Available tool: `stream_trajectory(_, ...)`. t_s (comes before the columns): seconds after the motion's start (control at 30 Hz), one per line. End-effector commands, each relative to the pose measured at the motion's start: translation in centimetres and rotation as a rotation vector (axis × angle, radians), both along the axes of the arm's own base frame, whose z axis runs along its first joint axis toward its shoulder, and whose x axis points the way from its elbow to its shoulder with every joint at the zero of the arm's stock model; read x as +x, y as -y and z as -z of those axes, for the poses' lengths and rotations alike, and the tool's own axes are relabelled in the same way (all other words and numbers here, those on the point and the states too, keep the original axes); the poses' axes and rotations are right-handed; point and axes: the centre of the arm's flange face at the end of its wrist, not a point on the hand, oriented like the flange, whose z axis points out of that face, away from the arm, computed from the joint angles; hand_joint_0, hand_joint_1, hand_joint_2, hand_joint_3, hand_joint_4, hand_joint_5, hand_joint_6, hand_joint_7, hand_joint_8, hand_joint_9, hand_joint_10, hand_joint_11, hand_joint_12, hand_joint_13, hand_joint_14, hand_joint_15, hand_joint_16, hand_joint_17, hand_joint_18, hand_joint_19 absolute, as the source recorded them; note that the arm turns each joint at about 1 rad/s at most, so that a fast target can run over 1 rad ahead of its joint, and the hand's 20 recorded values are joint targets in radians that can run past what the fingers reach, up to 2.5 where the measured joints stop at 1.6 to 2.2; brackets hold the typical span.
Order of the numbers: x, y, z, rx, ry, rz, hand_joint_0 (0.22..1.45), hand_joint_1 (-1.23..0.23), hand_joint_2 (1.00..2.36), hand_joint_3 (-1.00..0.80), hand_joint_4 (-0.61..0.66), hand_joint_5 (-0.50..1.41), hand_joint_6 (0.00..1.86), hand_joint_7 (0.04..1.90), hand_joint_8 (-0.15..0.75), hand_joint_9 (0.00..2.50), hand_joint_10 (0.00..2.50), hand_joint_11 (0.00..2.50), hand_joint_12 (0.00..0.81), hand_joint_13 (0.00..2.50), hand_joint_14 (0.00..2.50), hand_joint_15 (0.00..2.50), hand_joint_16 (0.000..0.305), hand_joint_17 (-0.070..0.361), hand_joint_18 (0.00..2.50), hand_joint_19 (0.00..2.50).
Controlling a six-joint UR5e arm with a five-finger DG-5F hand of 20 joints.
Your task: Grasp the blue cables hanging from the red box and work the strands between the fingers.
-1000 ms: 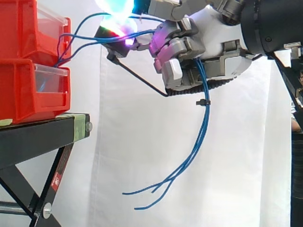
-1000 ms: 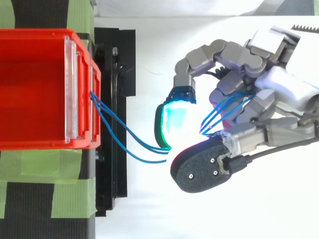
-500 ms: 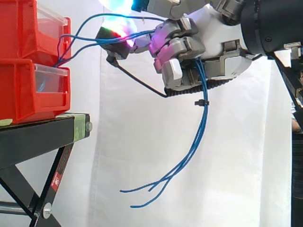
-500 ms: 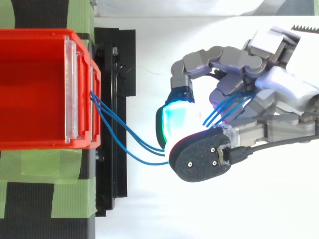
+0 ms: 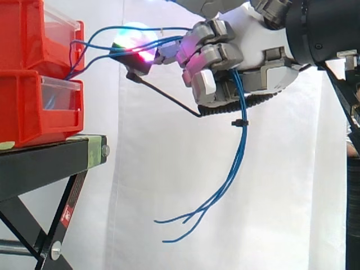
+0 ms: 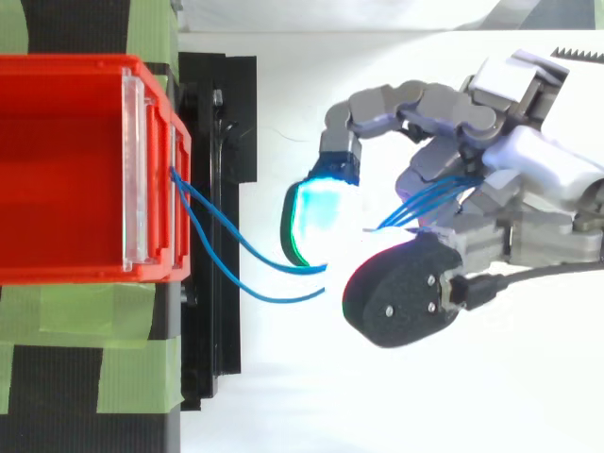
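Thin blue cables run from the lower red box to my hand at the upper right of the side view. The hand is shut on the strands: its curled fingers and thumb pinch them. Below the palm the cables hang down, bound by a small black tie, and splay into loose ends near the bottom. From above, the strands leave the red box and pass under a cyan-glowing fingertip into the hand.
A second red bin sits above the first on a black stand with green tape. A white curtain hangs behind. A dark frame stands at the right edge.
The cyan-glowing fingertip has risen out of the top of the side view. From above, the thumb pad has shifted right and the finger has stretched left. The loose cable ends have swung slightly right.
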Motion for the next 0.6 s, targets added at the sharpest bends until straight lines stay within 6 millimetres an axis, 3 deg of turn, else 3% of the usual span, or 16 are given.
stream_trajectory(0.0, 0.04, -0.01, -0.07, -0.001, 0.001, 0.000, 0.74, -0.79, 1.00, -1.00, 0.25, -0.12, 0.75, 1.21, 0.508, 1.75, 2.50, 2.50, 0.556, 1.85, 2.50, 1.78, 0.195, 0.146, 2.30, 0.71)
stream_trajectory(0.2, 0.01, 0.00, 0.00, -0.001, 0.000, 0.000, 0.78, -0.88, 1.00, -1.00, 0.25, -0.21, 0.61, 1.25, 0.508, 1.75, 2.50, 2.50, 0.556, 1.85, 2.50, 1.78, 0.195, 0.146, 2.30, 0.71)
stream_trajectory(0.37, -0.02, 0.01, -0.09, -0.001, 0.001, 0.000, 0.93, -0.87, 1.00, -1.00, 0.23, -0.25, 0.69, 1.24, 0.508, 1.75, 2.50, 2.50, 0.556, 1.85, 2.50, 1.78, 0.195, 0.146, 2.30, 0.71)
stream_trajectory(0.47, 0.01, 0.00, 0.00, -0.001, 0.000, 0.000, 1.05, -0.84, 1.00, -1.00, 0.20, -0.30, 0.87, 1.17, 0.508, 1.75, 2.50, 2.50, 0.556, 1.85, 2.50, 1.78, 0.195, 0.146, 2.30, 0.71)
stream_trajectory(0.53, 0.02, -0.01, -0.01, -0.001, 0.001, 0.000, 1.09, -0.82, 1.01, -0.72, 0.18, -0.30, 0.93, 1.15, 0.508, 1.75, 2.50, 2.50, 0.556, 1.85, 2.50, 1.78, 0.195, 0.146, 2.30, 0.71)
stream_trajectory(0.57, 0.02, -0.01, -0.01, -0.001, 0.001, 0.000, 1.09, -0.82, 1.01, -0.69, 0.17, -0.30, 0.94, 1.14, 0.508, 1.75, 2.50, 2.50, 0.556, 1.85, 2.50, 1.78, 0.195, 0.146, 2.30, 0.71)
